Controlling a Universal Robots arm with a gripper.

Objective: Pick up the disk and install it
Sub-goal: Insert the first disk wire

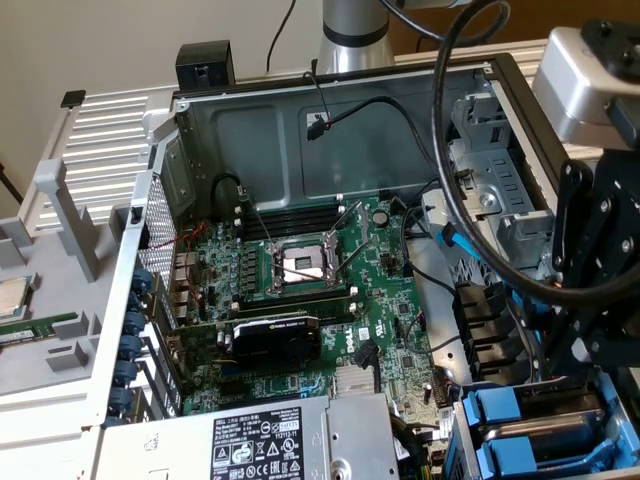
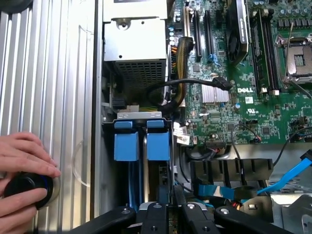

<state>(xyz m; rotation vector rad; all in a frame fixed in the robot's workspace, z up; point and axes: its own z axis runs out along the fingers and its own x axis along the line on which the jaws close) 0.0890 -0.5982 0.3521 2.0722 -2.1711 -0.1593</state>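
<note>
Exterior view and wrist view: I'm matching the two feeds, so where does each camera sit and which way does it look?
Exterior view: off the arm, above the open case, looking down on the motherboard; the gripper hangs at the exterior view's right.
Wrist view: on the wrist, looking down at the blue drive carriers; a person's hand rests beside the case.
Both show motherboard, carriers, gripper.

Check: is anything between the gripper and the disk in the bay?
Nothing visible. The gripper is right over the disk in the drive bay; the blue cable and black connectors lie beside the bay, not across it.
</note>
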